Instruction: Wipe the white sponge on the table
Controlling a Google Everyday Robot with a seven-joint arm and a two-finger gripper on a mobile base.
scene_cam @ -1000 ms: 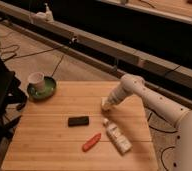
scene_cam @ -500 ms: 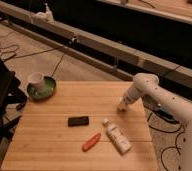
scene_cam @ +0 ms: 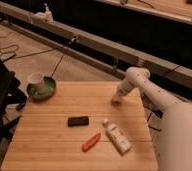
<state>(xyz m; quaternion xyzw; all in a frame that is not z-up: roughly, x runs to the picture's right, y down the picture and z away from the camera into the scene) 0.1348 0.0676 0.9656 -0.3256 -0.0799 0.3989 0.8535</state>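
Sponge at the table's far right, wiping under way.
We make out the sponge as a pale patch under the gripper, jaws seemingly clamped on it, pressed to the table. We judge the part near the tube and plate is left to wipe.
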